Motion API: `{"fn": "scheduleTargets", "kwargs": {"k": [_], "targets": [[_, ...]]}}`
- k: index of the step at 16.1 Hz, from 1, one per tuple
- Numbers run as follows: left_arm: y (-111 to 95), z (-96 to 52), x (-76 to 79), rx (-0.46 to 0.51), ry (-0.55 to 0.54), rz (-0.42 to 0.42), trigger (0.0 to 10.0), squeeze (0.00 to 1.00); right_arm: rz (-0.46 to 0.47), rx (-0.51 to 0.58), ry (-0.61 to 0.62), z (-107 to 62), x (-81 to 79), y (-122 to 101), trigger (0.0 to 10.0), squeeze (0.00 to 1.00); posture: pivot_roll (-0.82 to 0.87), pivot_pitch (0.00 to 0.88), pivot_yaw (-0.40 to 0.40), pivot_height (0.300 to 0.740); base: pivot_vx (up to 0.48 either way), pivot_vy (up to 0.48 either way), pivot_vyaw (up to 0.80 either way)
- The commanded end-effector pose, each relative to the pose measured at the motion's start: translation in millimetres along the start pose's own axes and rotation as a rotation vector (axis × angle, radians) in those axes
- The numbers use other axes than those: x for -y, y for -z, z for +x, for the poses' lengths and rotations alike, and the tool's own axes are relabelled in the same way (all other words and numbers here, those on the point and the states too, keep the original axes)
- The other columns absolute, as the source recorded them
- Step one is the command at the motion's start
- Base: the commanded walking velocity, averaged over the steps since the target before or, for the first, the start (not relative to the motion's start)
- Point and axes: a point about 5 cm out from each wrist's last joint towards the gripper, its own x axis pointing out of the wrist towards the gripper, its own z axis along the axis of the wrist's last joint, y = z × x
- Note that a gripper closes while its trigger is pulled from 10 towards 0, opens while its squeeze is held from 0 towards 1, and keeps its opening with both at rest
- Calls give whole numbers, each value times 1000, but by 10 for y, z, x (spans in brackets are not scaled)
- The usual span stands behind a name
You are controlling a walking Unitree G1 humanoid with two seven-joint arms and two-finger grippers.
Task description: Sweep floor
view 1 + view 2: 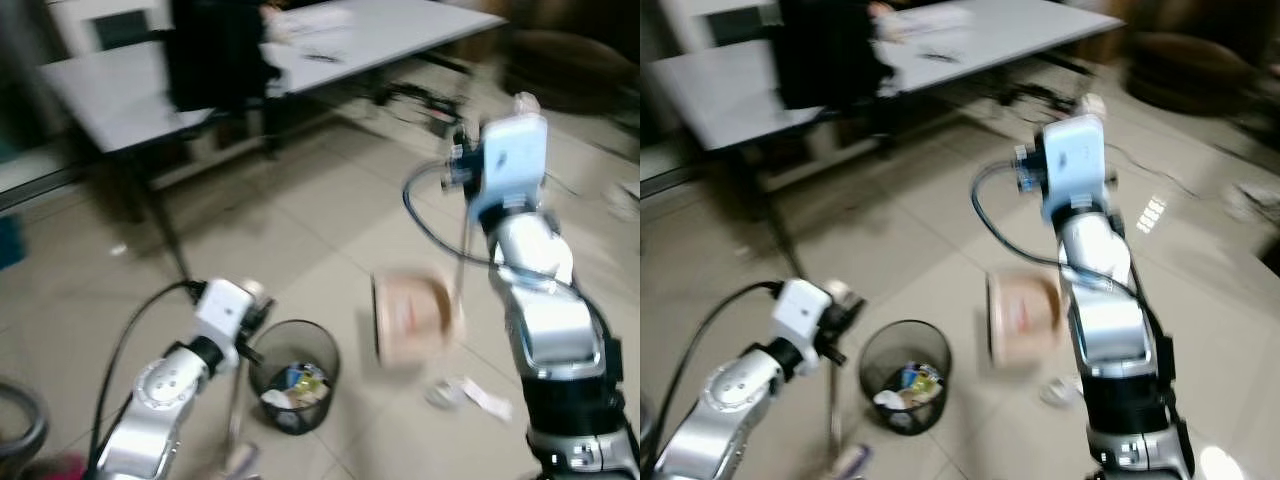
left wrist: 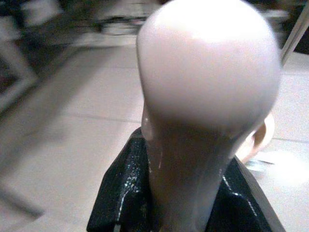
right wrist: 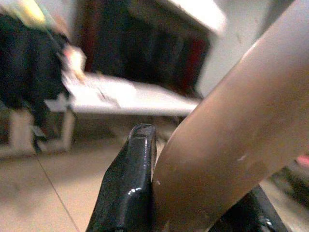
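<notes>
My left gripper (image 1: 250, 305) is shut on the broom handle (image 2: 207, 72), whose rounded pale top sticks out above the black fingers (image 2: 120, 188). The thin stick (image 1: 235, 400) runs down to the floor beside the bin. Raised high on the right, my right gripper (image 1: 461, 165) is shut on the dustpan's tan handle (image 3: 227, 145), with one finger (image 3: 133, 179) pressed against it. The pole (image 1: 462, 250) drops to the tan dustpan (image 1: 410, 315), which is blurred and low over the tiles. A crumpled white scrap of litter (image 1: 470, 393) lies on the floor just in front of the dustpan.
A black mesh waste bin (image 1: 293, 375) with wrappers inside stands between my arms. A grey table (image 1: 120, 90) with dark legs runs across the back, a black chair in front of it. Cables (image 1: 420, 100) lie under its right end. Pale tiles spread around.
</notes>
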Motion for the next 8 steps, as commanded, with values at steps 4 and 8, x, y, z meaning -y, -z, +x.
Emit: {"fn": "scheduleTargets", "kwargs": {"k": [4,8], "targets": [[-252,73,45,81,56,7,10000,0,-44,-75,35,-130,-40,213,10000,0,-86,0,24,740,0,0,-800],[-336,155,100,109,82,-28,10000,0,19,-163,87,-224,-45,399,10000,0,-94,0,24,740,0,0,-800]]}}
